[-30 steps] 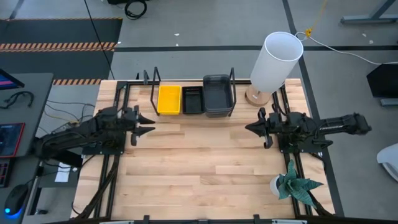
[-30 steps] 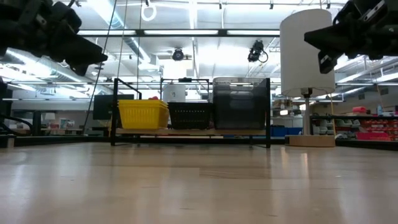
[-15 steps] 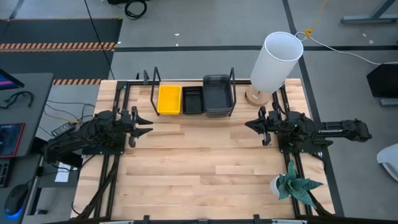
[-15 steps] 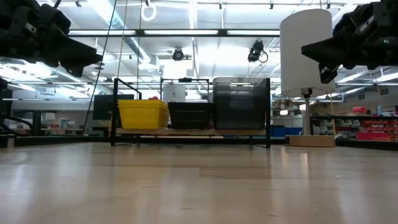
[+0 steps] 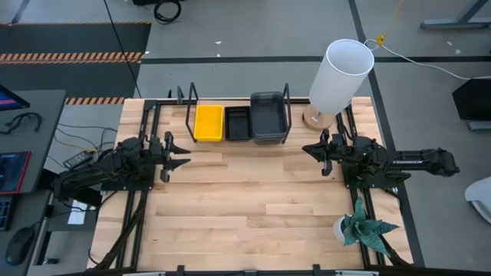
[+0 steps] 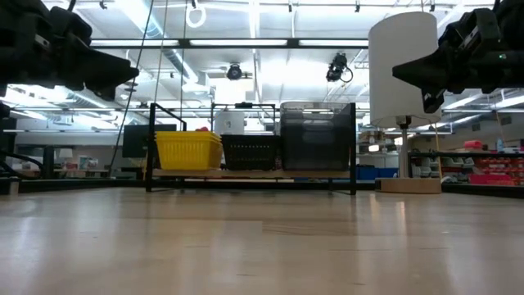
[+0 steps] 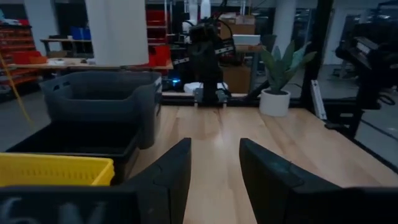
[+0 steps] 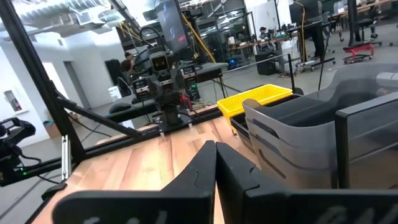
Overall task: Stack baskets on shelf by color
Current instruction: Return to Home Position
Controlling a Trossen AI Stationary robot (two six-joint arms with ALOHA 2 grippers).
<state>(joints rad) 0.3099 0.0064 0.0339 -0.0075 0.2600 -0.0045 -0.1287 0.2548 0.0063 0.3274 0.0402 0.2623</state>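
Observation:
The baskets sit side by side on the shelf (image 5: pixel 189 115) at the table's far edge. There is a yellow stack (image 5: pixel 209 123), a black stack (image 5: pixel 238 123) and a larger dark grey stack (image 5: pixel 268 116). The low view shows the yellow (image 6: pixel 188 152), black (image 6: pixel 250 153) and grey (image 6: pixel 315 138) stacks resting on the shelf board (image 6: pixel 254 174). My left gripper (image 5: pixel 186 156) hovers open near the table's left side, just nearer than the yellow stack (image 7: pixel 56 169). My right gripper (image 5: pixel 304 149) hovers shut on the right, beside the grey stack (image 8: pixel 292 143). Both grippers hold nothing.
A tall white lamp (image 5: pixel 341 73) on a wooden foot (image 5: pixel 313 119) stands at the far right, close to my right arm. A small potted plant (image 5: pixel 360 228) sits near the right front. Bare tabletop (image 5: pixel 245 192) lies between the arms.
My right gripper has drifted a little toward the far edge and sunk slightly, staying shut. The baskets have not moved.

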